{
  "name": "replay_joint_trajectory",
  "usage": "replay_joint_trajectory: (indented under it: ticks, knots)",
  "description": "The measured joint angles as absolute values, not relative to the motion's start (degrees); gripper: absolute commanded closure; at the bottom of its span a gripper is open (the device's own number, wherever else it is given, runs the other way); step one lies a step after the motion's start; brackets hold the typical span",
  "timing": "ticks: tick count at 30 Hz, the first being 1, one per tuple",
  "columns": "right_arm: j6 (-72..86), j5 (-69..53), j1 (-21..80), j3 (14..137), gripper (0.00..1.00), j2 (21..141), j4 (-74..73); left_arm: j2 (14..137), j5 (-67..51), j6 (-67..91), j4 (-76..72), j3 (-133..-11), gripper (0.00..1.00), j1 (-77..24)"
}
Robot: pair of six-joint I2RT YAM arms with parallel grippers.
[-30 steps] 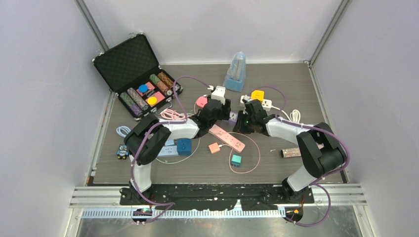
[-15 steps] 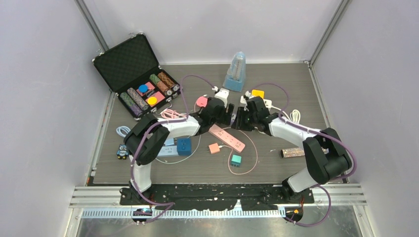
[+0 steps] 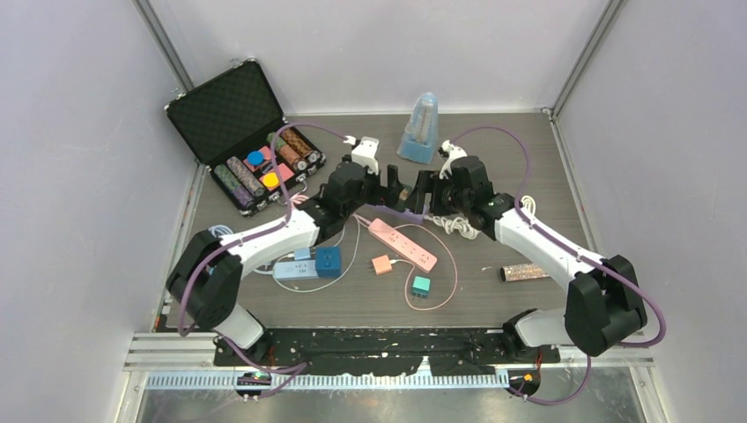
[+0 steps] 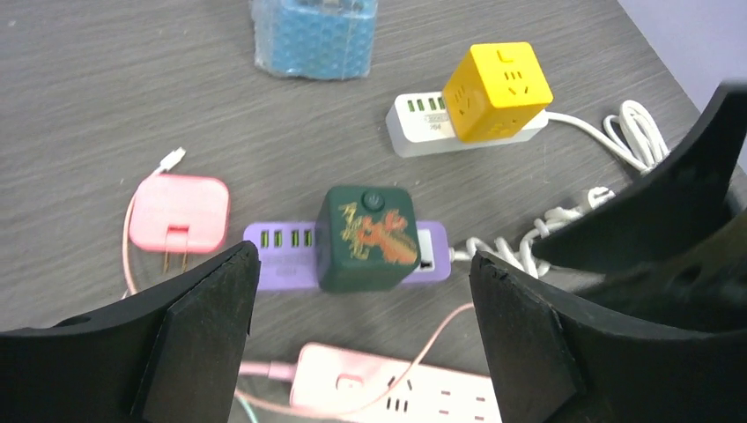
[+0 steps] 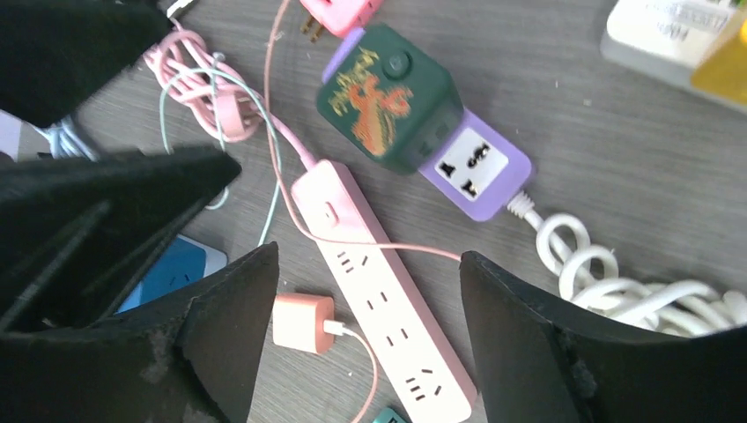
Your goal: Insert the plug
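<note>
Status: the plug, a dark green cube, sits on top of the purple strip near mid-desk, upright and flush with the strip face. No pins show, so insertion is judged complete, though the joint under the cube is hidden and seating cannot be confirmed. The left fingers are spread wide with nothing between them. The right fingers are likewise spread and empty. Both sets hover above the plug without touching it, tips facing each other and close together in the top view. What is left is probably only to withdraw the arms. Clearance is tight around the plug. The pink charger lies just beside the strip's left end. The pink strip lies near on the arms' side, a charger's thin cord looping past the plug. The white cable leaves the strip's right end and coils on the desk. Behind, the yellow cube stands on a white strip, and the open case fills the far left corner. Walls close the desk on three sides. Straight up and back toward each base is the least obstructed path, and care is needed that the opposed fingers do not meet.
</note>
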State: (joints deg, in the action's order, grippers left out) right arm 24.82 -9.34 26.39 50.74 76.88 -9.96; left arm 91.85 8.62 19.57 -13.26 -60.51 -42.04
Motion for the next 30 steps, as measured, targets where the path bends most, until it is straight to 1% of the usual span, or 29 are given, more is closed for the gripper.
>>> replay_joint_trajectory:
  ticks: [3,5,7,12,16,23,30]
  knots:
    - [22.46,-9.37,26.39,54.57,0.07,77.78,-10.50,87.48,9.72,20.84,-13.28,-56.05,0.15,-41.69]
    - [19.73,-9.50,26.39,58.30,0.02,79.92,-10.85,84.62,11.18,21.47,-12.12,-53.34,0.15,-41.10]
    - [15.53,-10.17,26.39,63.31,0.01,83.55,-11.27,81.30,12.95,22.11,-10.15,-51.13,0.15,-40.45]
    - [1.23,-14.17,26.39,77.58,0.01,94.61,-18.20,70.85,15.84,22.59,-3.14,-48.77,0.13,-38.52]
    - [-8.69,-18.04,26.39,85.17,0.01,101.32,-25.34,62.52,16.86,22.79,2.68,-48.77,0.11,-36.86]
    - [-21.02,-22.74,26.39,95.53,0.03,110.85,-37.65,53.60,16.51,23.31,10.15,-47.64,0.09,-33.76]
    - [-26.96,-23.62,26.63,98.70,0.10,114.85,-45.34,50.13,15.09,23.42,12.97,-45.28,0.09,-30.83]
